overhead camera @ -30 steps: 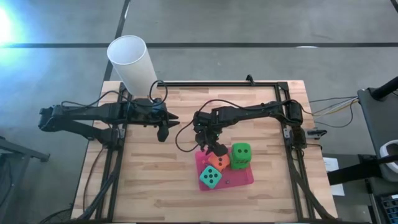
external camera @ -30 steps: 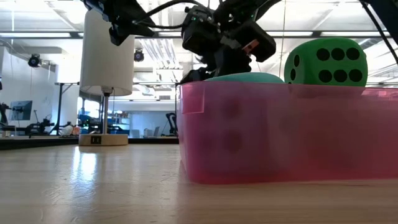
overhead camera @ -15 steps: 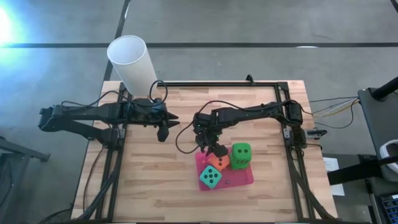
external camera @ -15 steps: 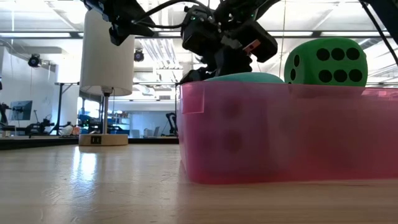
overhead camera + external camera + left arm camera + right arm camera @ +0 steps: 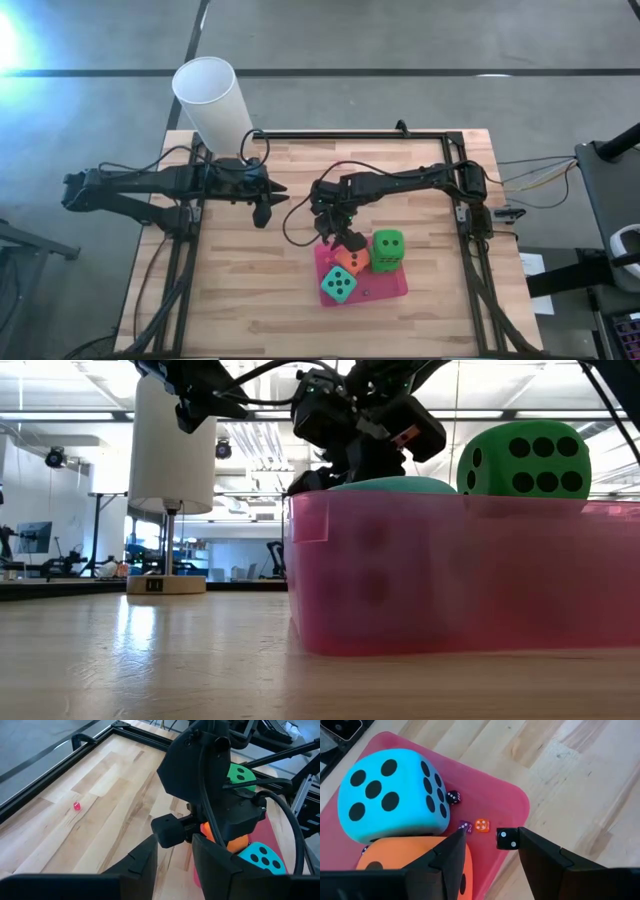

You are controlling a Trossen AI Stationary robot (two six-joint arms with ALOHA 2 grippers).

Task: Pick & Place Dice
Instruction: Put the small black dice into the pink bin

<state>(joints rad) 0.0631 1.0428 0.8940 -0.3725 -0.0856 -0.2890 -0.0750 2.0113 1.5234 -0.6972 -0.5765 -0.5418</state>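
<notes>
Counter carrying tray | right pincer hanging parted above orange die | left pincer idling, parted | die looking soft, light: pinching opposite flat faces

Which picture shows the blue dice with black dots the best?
The right wrist view: the teal die is large there, pips clear. The high view shows it small; the left wrist view only part of it; the low view just its top above the pink tray.
</notes>
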